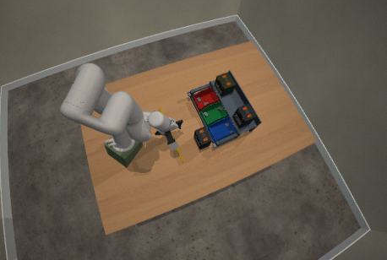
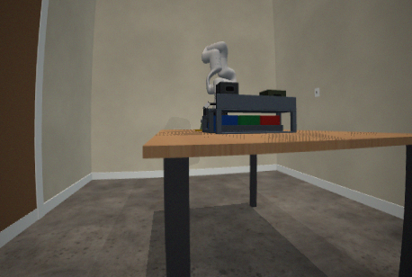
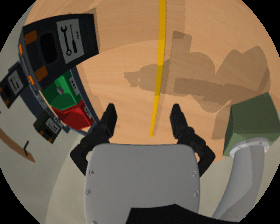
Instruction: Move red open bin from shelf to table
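Observation:
The red open bin point(image 1: 204, 99) point(image 2: 270, 120) point(image 3: 76, 118) sits with small grey parts at one end of the low shelf point(image 2: 256, 103), its open front towards the arm. The green bin point(image 1: 214, 115) point(image 2: 249, 120) point(image 3: 65, 96) is beside it, in the middle. The blue bin point(image 1: 221, 132) point(image 2: 229, 120) is at the other end, hidden in the wrist view. All three look level. My gripper point(image 1: 170, 128) point(image 3: 143, 110) is open and empty, above the table top between the arm's base and the shelf, apart from every bin.
A black case point(image 1: 202, 138) point(image 3: 60, 47) stands before the blue bin. Another black case point(image 1: 243, 114) point(image 2: 228, 88) and an olive case point(image 1: 226, 83) point(image 2: 273, 93) stand on the shelf's upper deck. A yellow strip point(image 1: 180, 155) point(image 3: 160, 55) lies across the table. The green base block point(image 3: 253, 120) carries the arm.

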### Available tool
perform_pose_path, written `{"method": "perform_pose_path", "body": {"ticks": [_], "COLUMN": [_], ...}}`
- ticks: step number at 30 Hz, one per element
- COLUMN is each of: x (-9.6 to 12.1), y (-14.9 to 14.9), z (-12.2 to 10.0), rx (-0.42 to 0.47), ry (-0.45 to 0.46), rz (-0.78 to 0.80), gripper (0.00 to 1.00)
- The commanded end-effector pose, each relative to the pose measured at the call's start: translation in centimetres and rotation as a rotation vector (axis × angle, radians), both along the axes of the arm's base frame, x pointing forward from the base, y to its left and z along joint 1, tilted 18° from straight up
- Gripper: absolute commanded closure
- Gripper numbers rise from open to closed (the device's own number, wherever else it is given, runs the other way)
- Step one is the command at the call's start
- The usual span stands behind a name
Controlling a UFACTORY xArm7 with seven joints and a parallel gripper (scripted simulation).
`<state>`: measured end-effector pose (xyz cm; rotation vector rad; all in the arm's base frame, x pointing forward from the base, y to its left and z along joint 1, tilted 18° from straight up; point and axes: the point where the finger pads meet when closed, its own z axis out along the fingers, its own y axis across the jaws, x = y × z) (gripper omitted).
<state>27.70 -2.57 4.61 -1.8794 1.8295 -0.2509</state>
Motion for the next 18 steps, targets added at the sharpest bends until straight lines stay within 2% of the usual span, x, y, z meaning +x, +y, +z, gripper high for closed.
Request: {"method": "perform_pose_path", "body": {"ticks": [1,7,8,12,18], "x": [-2.3,-2.3,-0.4,-2.3,-2.3], "y": [-0.7,-0.7,-0.2,-0.7,-0.7], "z": [4.9,4.9,1.0,4.9,4.9], "rx": [-0.055,-0.055,-0.012,-0.055,-0.055], "ry": [0.234,0.234,0.046,0.234,0.234], "rz": [0.026,0.026,0.005,0.026,0.026], "gripper": [0.0,0.0,0.0,0.0,0.0]}}
